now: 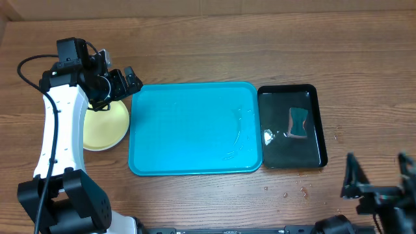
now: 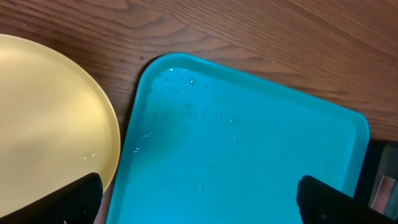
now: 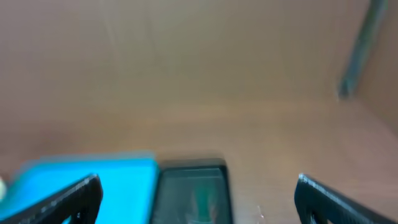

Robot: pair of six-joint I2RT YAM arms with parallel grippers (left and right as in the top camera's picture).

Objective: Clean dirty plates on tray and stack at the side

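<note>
Nearest the robot's base, the right gripper hangs over the front right corner of the wooden table with its fingers spread wide and nothing between them. Its wrist camera gives only a blurred look toward the trays. A few water drops lie on the wood just ahead of it. Farther in, the turquoise tray lies flat at the middle of the table, its floor wet with small droplets and streaks. Just to its right sits a smaller black tray holding a shallow pool of water and a dark sponge. On the opposite side, the yellow-green plate rests on the table just beside the turquoise tray's left rim. Whether other plates lie beneath it cannot be told. The left gripper hovers over the plate's far edge, near the tray's far left corner, with its fingers released and wide apart, grasping nothing.
</note>
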